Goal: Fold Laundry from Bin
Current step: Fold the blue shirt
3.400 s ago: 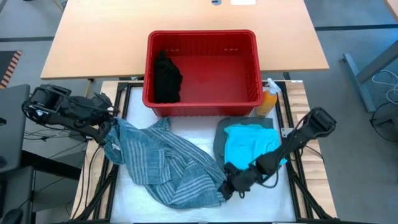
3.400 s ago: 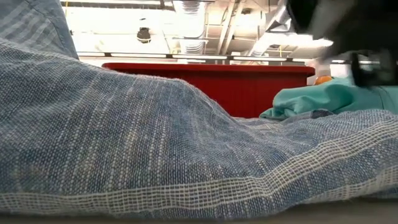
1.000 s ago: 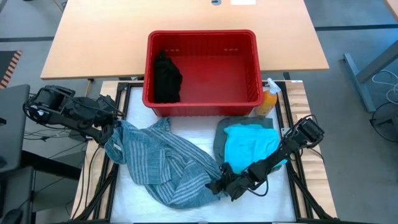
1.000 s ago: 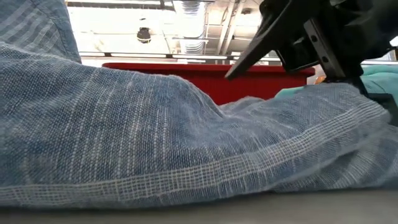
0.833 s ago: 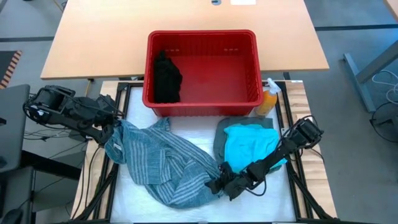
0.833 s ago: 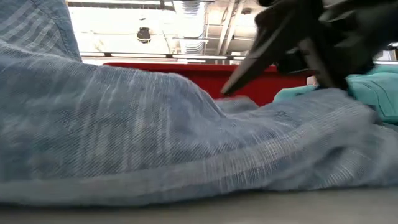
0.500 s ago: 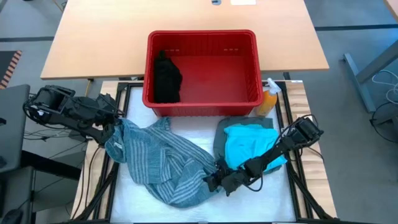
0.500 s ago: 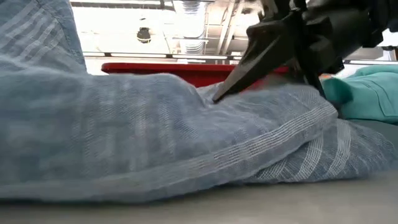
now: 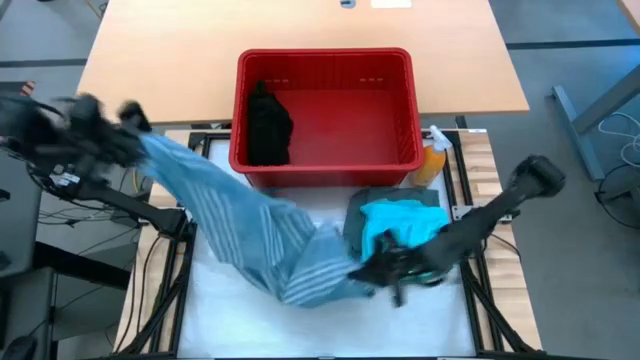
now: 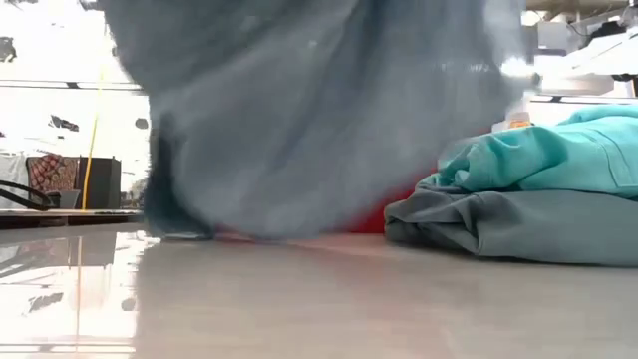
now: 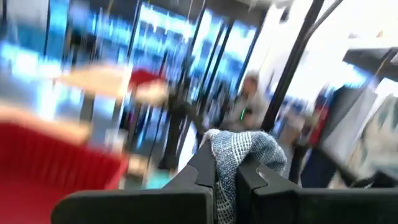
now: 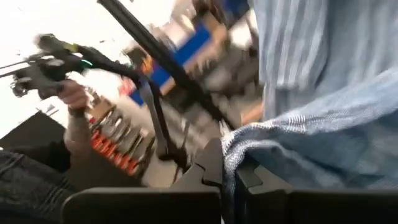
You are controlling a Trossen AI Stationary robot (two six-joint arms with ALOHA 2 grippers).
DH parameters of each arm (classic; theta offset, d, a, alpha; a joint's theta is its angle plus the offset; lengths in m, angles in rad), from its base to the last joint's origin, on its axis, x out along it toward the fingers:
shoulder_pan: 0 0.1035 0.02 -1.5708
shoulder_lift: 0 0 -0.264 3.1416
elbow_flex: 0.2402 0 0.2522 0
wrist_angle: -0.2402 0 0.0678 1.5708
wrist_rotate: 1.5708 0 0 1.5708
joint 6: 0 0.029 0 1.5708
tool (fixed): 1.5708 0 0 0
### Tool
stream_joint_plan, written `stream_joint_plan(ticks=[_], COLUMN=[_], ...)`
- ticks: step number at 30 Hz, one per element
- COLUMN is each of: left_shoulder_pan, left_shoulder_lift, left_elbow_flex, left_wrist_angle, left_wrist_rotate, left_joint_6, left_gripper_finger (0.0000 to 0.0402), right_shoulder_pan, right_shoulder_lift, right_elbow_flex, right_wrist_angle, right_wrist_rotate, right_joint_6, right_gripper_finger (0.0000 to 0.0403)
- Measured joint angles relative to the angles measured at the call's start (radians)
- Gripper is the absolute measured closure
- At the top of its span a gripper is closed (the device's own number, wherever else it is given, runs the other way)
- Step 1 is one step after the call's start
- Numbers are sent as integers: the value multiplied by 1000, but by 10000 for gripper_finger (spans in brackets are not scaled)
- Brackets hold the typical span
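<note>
The blue-grey striped cloth (image 9: pixel 250 225) hangs stretched between my two grippers, above the table. My left gripper (image 9: pixel 136 128) is raised at the far left, shut on the cloth's far left end. My right gripper (image 9: pixel 362 272) is shut on its near right end, beside the folded pile. In that pile a teal garment (image 9: pixel 400 225) lies on a grey-green one (image 10: pixel 498 224). The red bin (image 9: pixel 325 165) stands behind, with a black garment (image 9: pixel 268 125) in its left part. In the low view the cloth (image 10: pixel 299 110) hangs in front of the bin. My left gripper pinches a bunched bit of the striped cloth (image 11: pixel 239 149) between its two fingers, and the bunch sticks out past the fingertips. This end is lifted clear, and the cloth runs down from it slanting toward my right gripper. My right gripper pinches an edge of the striped cloth (image 12: pixel 239 146) between its two fingers. One layer or several, I cannot tell. This end is lifted, and the cloth spreads away beyond the fingers (image 12: pixel 211 165) toward my left gripper.
An orange spray bottle (image 9: pixel 432 162) stands at the bin's near right corner. The white work mat (image 9: pixel 230 320) lies under the cloth, with black frame rails (image 9: pixel 185 290) along both sides. A person's hand and arm (image 12: pixel 74 118) show beyond the table.
Both grippers have gone up, the left one high toward the far left. The striped cloth, which lay crumpled on the mat, is lifted by its two ends and drawn out into a slanting band between them.
</note>
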Motion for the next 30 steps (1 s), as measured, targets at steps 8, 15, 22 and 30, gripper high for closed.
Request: stream_joint_plan(ticks=[8,15,22,30], left_shoulder_pan=[0,0,0,0], left_shoulder_lift=[2,2,1,1], left_elbow_flex=[115,129,129,106], left_wrist_angle=[112,110,71,19], left_wrist_rotate=[-39,-80,-154,-181], left_joint_6=[95,110,137,135], left_gripper_finger=[401,401,401,401], right_shoulder_pan=[271,522,775,771], right_shoulder_lift=[-395,-519,-540,-412], right_elbow_flex=[0,0,0,-81], right_wrist_angle=[-80,-169,-570,-1072], right_wrist_rotate=[453,789,941,634], right_joint_6=[-552,-696,-397,801], right_gripper_finger=[384,384,384,384])
